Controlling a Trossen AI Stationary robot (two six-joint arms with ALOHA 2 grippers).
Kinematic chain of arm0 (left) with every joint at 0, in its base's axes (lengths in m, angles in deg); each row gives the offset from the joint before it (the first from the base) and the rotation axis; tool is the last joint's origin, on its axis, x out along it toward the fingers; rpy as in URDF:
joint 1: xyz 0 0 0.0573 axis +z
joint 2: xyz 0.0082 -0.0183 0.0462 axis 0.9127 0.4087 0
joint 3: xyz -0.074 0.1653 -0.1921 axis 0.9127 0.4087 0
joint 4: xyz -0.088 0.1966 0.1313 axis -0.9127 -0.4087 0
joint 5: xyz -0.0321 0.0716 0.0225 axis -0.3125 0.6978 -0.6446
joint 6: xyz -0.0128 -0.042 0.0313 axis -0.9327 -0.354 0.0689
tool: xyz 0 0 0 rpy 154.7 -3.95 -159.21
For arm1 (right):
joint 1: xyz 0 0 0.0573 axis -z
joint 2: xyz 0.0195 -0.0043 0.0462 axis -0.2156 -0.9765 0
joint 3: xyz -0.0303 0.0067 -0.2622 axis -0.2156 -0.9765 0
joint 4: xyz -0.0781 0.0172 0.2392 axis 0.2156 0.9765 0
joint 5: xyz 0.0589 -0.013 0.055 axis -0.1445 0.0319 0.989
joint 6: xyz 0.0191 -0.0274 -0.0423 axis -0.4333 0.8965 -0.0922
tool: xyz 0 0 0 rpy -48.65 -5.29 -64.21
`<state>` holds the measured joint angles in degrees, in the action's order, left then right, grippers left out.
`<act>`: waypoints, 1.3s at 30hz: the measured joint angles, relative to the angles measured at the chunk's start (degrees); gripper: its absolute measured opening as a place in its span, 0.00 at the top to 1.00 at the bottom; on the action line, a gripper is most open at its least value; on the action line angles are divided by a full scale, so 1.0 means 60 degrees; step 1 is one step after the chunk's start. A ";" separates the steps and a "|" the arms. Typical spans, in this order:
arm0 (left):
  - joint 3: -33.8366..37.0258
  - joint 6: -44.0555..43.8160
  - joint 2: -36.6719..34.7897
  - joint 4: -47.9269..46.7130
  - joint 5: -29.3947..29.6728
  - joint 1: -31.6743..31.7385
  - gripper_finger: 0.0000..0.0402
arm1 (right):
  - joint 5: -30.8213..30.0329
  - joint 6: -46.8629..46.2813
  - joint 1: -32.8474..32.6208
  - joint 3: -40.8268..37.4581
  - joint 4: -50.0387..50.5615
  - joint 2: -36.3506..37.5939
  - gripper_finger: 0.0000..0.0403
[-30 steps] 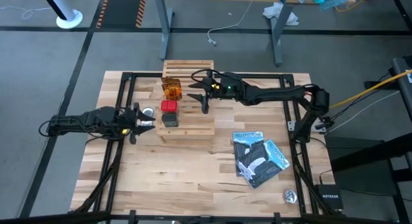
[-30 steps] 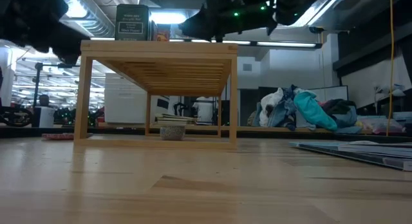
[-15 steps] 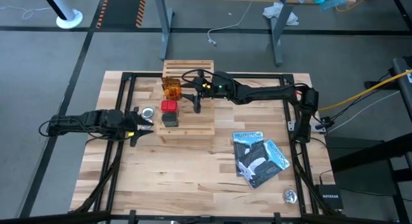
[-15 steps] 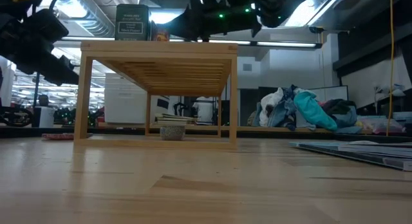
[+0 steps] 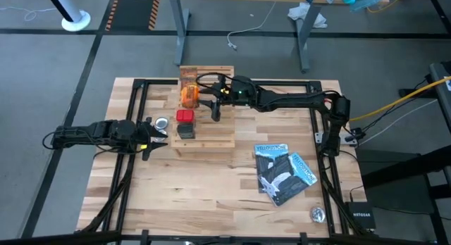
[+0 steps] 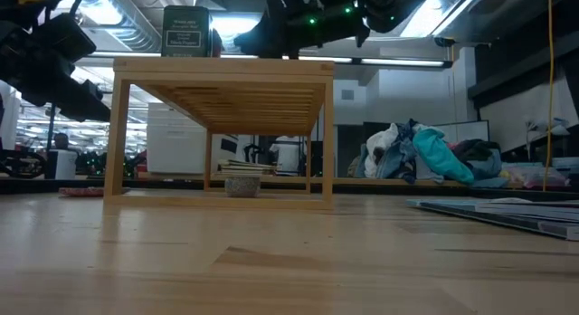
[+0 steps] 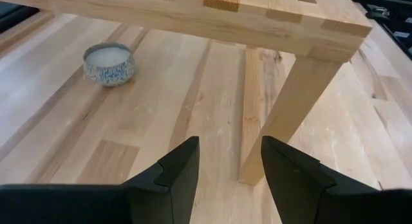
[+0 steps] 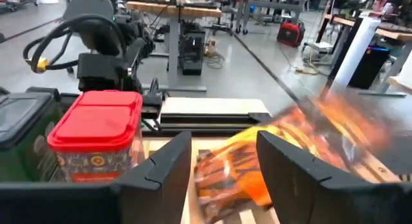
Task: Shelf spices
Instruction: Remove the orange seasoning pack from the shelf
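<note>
On top of the shelf (image 5: 205, 108), toward its twelve-o'clock end, lay the orange packets (image 5: 187, 94), their stack running roughly from twelve to six; they showed blurred in the right wrist view (image 8: 283, 153). Just at their six o'clock stood the red box (image 5: 184, 117), upright, its lid facing up, and touching it at six o'clock the dark grey box (image 5: 186, 130). From the low view the grey box (image 6: 186, 32) carried a pale label with lines of print too small to read. The rack itself ran long from twelve to six on the table (image 5: 211, 196).

At three o'clock of the packets hung the right gripper (image 5: 210, 98), fingers spread apart, the packets just ahead of the gap.

At nine o'clock of the shelf the left gripper (image 5: 156, 134) waited low by the rack's leg, fingers apart and empty, with a small round tin (image 7: 109, 63) beside it.

Toward four o'clock lay two booklets (image 5: 283, 173), one reading "YELLOWSTONE".
</note>
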<state>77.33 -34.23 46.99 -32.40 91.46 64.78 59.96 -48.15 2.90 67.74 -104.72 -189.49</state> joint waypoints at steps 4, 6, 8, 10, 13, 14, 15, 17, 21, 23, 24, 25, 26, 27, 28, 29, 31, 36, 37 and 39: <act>0.0000 0.0010 0.0000 -0.0002 0.0001 -0.0001 0.60 | -0.0115 -0.0153 -0.0054 -0.0004 0.0140 0.0000 0.55; 0.0000 0.0011 0.0000 0.0001 0.0001 0.0001 0.60 | -0.0280 -0.0151 -0.0054 -0.0004 0.0109 0.0000 0.55; 0.0000 0.0018 0.0000 0.0001 0.0000 -0.0001 0.60 | -0.0550 -0.0150 -0.0054 -0.0004 0.0126 0.0000 0.55; 0.0000 0.0018 0.0000 0.0001 0.0002 0.0001 0.60 | -0.0895 -0.0150 0.0007 -0.0004 0.0136 0.0000 0.55; 0.0000 0.0018 0.0000 0.0001 0.0000 0.0002 0.60 | -0.1096 -0.0177 0.0207 -0.0004 0.0274 0.0000 0.55; 0.0000 0.0018 0.0000 0.0001 0.0003 0.0001 0.60 | -0.1093 -0.0276 0.0273 -0.0004 0.0433 0.0000 0.55; 0.0000 0.0018 0.0000 0.0001 0.0004 0.0001 0.60 | -0.1093 -0.0464 0.0330 -0.0004 0.0623 0.0000 0.55; 0.0000 0.0018 0.0000 0.0001 0.0000 -0.0001 0.60 | -0.1197 -0.0921 0.0438 -0.0007 0.0984 0.0000 0.55; 0.0000 0.0018 0.0000 0.0001 0.0003 0.0002 0.60 | -0.1061 -0.1785 0.0716 -0.0011 0.1275 0.0000 0.55; 0.0000 0.0018 0.0000 0.0001 0.0002 -0.0001 0.60 | -0.0650 -0.2141 0.0875 -0.0011 0.1177 0.0000 0.55; 0.0000 0.0018 0.0000 0.0001 0.0001 0.0000 0.60 | -0.0436 -0.2325 0.0970 -0.0011 0.1066 -0.0003 0.55; 0.0000 0.0018 0.0000 0.0001 0.0000 -0.0001 0.60 | -0.0213 -0.2548 0.1046 -0.0011 0.0917 -0.0043 0.55; 0.0000 0.0018 0.0000 0.0001 0.0002 0.0001 0.60 | 0.0025 -0.2816 0.1118 -0.0011 0.0733 -0.0087 0.55; 0.0000 0.0018 0.0000 0.0001 0.0000 0.0001 0.60 | 0.0243 -0.3157 0.1211 -0.0011 0.0697 -0.0106 0.55; 0.0000 0.0018 0.0000 0.0001 0.0000 -0.0001 0.60 | 0.0441 -0.3458 0.1287 -0.0011 0.0672 -0.0143 0.55; 0.0000 0.0018 0.0000 0.0001 0.0000 0.0003 0.60 | 0.0580 -0.3705 0.1336 -0.0011 0.0521 -0.0217 0.55; 0.0000 0.0018 0.0000 0.0001 0.0000 0.0003 0.60 | 0.0865 -0.4235 0.1450 -0.0011 0.0416 -0.0296 0.55; 0.0000 0.0015 -0.0001 0.0001 0.0000 -0.0001 0.60 | 0.1093 -0.5223 0.1531 0.0090 0.0384 -0.0520 0.55; 0.0000 0.0015 -0.0004 0.0001 0.0004 0.0000 0.60 | 0.1096 -0.5273 0.1516 0.0165 0.0353 -0.0563 0.55; 0.0000 0.0015 0.0000 -0.0006 0.0000 0.0000 0.60 | 0.1195 -0.5541 0.1516 0.0310 0.0533 -0.0583 0.55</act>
<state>77.33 -34.15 46.99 -32.44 91.46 64.78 67.13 -81.39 12.00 69.60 -101.52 -192.99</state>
